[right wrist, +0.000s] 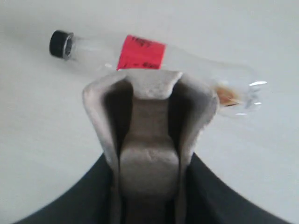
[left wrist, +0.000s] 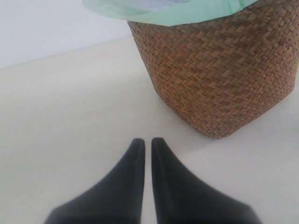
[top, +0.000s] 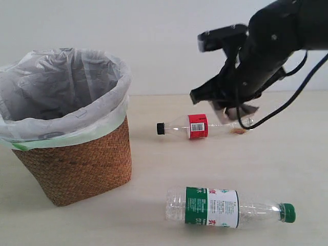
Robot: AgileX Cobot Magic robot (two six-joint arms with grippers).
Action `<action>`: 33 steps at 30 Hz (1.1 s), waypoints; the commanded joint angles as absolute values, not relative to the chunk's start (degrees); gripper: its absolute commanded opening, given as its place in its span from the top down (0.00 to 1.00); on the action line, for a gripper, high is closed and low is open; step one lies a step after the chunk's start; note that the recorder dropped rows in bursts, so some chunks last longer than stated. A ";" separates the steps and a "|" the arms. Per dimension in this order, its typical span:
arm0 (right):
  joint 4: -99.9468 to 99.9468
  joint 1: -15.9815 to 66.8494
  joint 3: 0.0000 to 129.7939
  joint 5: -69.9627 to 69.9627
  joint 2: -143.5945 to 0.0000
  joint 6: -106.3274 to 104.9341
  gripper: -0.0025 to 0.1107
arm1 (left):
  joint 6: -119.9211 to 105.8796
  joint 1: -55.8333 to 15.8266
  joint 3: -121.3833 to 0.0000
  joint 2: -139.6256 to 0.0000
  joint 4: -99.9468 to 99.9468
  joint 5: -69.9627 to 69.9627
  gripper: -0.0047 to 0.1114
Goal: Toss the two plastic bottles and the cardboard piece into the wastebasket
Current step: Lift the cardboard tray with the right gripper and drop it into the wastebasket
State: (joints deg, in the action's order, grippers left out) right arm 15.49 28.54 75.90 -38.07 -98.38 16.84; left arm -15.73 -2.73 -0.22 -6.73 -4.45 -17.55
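A white wall (top: 154, 31) stands behind a pale counter (top: 287, 164). The wastebasket (top: 77, 164) sits toward the left side of the counter, with a white bag (top: 61, 87) inside it. The top of the bag gapes wide. I cannot tell from here if anything is in it.

The red bottle (top: 197, 126) lies on its side near the middle of the counter, a bit toward the back edge. Its black cap points at the wastebasket. The green bottle (top: 220, 206) lies on its side near the front edge, with its cap pointing to the right. Both bottles are outside the wastebasket.

The right fingers (right wrist: 74, 200) are squeezed onto the cardboard piece (right wrist: 147, 135), one finger on each side. The piece looks lifted off the counter, just above the fat end of the red bottle.

The left fingers (left wrist: 126, 186) are well above the counter, near the wastebasket. They are almost pressed together and hold nothing.

So the step in hand looks like the cardboard piece: it is grabbed but not yet thrown away. Next, I think the right arm must carry it across to the left. It must go high enough to pass over the rim and stop above the bag. Then the fingers can let go. It should not bump the red bottle on the way. After that, the two bottles are left to do.
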 commanded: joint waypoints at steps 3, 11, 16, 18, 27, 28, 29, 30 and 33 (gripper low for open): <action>38.98 28.50 76.12 -47.55 -89.07 33.37 0.98 | -15.19 -2.56 0.00 -6.39 -4.93 -16.93 0.93; 57.60 28.50 76.12 -62.35 -86.05 38.44 0.98 | -15.19 -2.56 0.00 -6.39 -4.93 -16.93 0.93; 46.36 28.50 76.12 -57.38 -87.88 38.61 0.98 | -15.19 -2.56 0.00 -6.39 -4.93 -16.93 0.93; 21.12 28.74 76.30 -46.37 -89.53 30.03 0.98 | -15.19 -2.56 0.00 -6.39 -4.93 -16.93 0.93; -41.19 39.85 95.76 -31.14 -97.96 -3.88 0.12 | -15.19 -2.56 0.00 -6.39 -4.93 -16.93 0.93; -36.17 39.85 96.02 -31.51 -98.33 -0.90 0.14 | -15.19 -2.56 0.00 -6.39 -4.93 -16.93 0.93; -33.55 39.85 96.13 -31.51 -98.44 1.42 0.15 | -15.19 -2.56 0.00 -6.39 -4.93 -16.93 0.93; -31.33 39.85 96.13 -31.51 -98.53 3.14 0.15 | -15.19 -2.56 0.00 -6.39 -4.93 -16.93 0.93; -27.06 39.85 96.13 -33.27 -98.53 6.34 0.15 | -15.19 -2.56 0.00 -6.39 -4.93 -16.93 0.93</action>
